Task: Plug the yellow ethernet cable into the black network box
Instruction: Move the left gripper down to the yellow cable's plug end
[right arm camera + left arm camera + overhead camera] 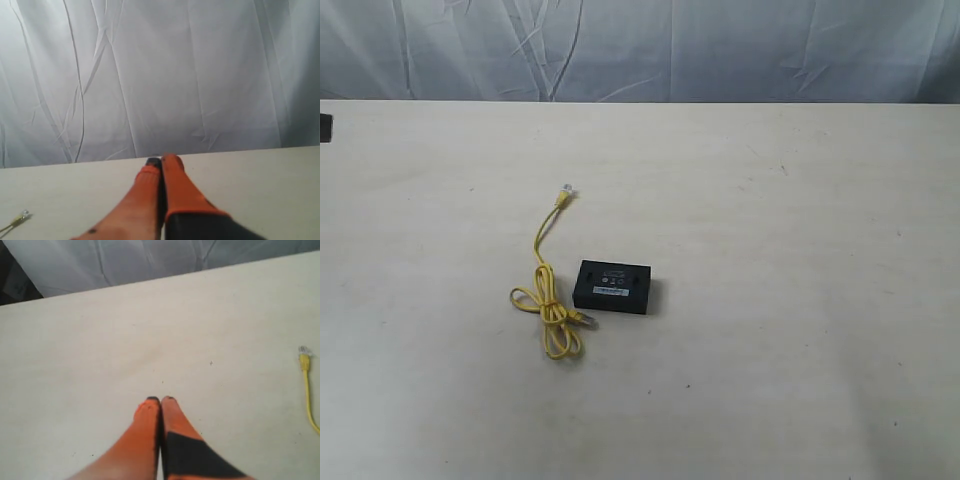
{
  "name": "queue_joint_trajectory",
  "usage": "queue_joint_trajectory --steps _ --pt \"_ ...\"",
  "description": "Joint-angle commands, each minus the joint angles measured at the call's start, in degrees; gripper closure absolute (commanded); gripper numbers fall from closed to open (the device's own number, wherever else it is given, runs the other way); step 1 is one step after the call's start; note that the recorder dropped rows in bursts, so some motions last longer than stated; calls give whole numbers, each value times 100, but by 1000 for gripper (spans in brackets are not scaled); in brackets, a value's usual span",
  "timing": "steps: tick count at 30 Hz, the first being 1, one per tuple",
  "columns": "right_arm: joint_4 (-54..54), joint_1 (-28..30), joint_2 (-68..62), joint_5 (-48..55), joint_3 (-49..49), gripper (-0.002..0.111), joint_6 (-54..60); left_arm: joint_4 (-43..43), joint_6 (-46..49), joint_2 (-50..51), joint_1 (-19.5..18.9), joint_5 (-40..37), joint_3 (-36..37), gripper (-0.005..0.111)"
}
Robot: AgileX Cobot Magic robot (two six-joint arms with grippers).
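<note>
1. The left gripper (160, 399) has its two orange fingers (147, 430) pressed together, tips meeting, with nothing held between them. It hangs above a bare stretch of the table (100, 365).
2. The right gripper (162, 160) is likewise pressed together on nothing, its fingers touching along their length. It points across the table toward the pale wrinkled backdrop sheet (200, 75).
3. In the left wrist view, one end of the yellow ethernet cable (309, 395) lies flat on the table, well apart from the left gripper, tipped by a clear plug (303, 350).
4. In the right wrist view a small blurred plug end (22, 216) shows at the picture's edge. It is probably that same cable tip, though the view is too soft to be sure.
5. The black network box (614, 286) lies flat near the middle of the table, its white label strip (610, 291) facing up.
6. Just beside the box, on its left in the exterior view, the cable gathers into a loose bundle of loops (548, 310).
7. A second plug (586, 318) rests by the box's near left corner. It sits in no socket, and whether it touches the box I cannot tell.
8. From the bundle a single strand (542, 240) runs away from the box toward the sheet, and its tip lies well apart from the box.
9. Far to the box's left, a dark part of the left arm shows above the table, cut off by the frame.
</note>
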State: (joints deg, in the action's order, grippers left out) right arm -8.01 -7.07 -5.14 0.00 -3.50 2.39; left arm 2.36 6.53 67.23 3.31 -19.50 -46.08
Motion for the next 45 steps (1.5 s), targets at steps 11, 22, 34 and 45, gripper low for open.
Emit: queue_joint_trajectory --steps 11,22,34,45 --pt "-1 26 -1215 1025 -838 108 17 -851 1014 3152 818 -1380 -2429 107" --pt "-1 26 -1465 1461 -996 108 17 -1887 1044 5093 950 -3199 -4493 107" --pt "-1 26 -1465 1423 -996 108 17 -1013 408 5865 1731 -2789 -5139 107" --pt "-304 26 -1465 1412 -996 108 17 -1243 407 5916 1743 -2561 -5105 107"
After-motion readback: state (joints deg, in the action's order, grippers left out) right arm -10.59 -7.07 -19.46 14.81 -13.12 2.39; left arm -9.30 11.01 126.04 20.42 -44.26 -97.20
